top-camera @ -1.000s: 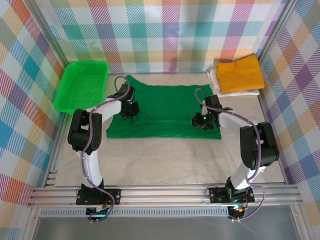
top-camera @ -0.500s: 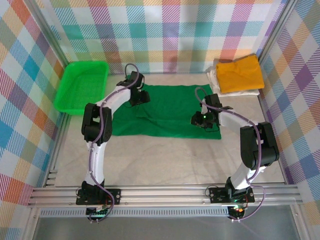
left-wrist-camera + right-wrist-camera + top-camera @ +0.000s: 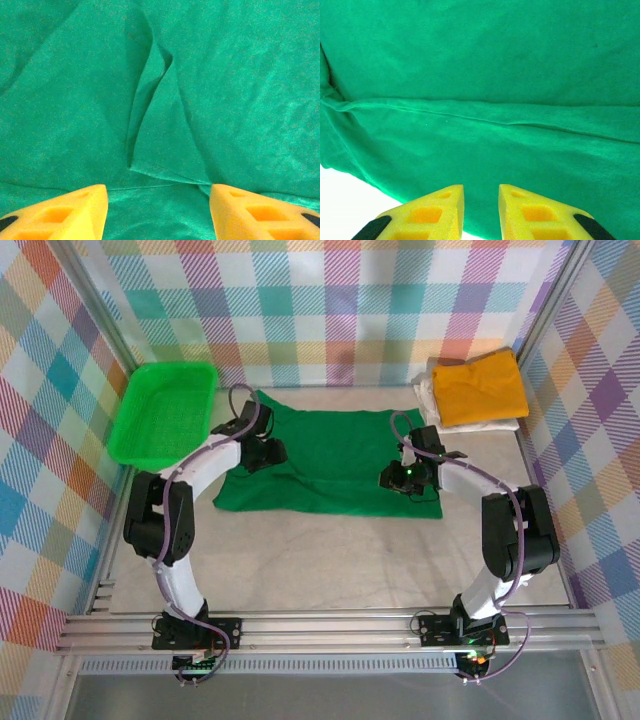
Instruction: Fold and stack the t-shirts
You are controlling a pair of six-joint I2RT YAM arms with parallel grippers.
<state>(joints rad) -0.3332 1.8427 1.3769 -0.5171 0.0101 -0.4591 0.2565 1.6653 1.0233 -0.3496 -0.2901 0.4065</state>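
Nearest you, the table [image 3: 330, 560] lies bare between the arm bases and the green shirt [image 3: 330, 455]. That leaves room to pull a fold toward you. The shirt is spread flat across the middle, long side running left to right, which suits one arm working each end.

Your right gripper [image 3: 395, 480] sits low over the shirt's near right part, close to the hem. Its fingers [image 3: 442, 210] stand nearly together with a slim gap, and you cannot tell whether cloth is nipped between them. It reads as an anchor for that end.

Your left gripper [image 3: 262, 455] is raised over the far left part, by the sleeve. Its fingers [image 3: 75, 210] are well apart with nothing between them. Just ahead a raised pleat [image 3: 150, 120] runs across the cloth. Smooth it or take it up, or it will likely get folded in.

Farther back on the right, the yellow shirt [image 3: 480, 388] lies folded on the white shirt [image 3: 425, 390], out of the working area. The green one probably goes on top. The basket [image 3: 163, 367] sits at far left, apart from the cloth.
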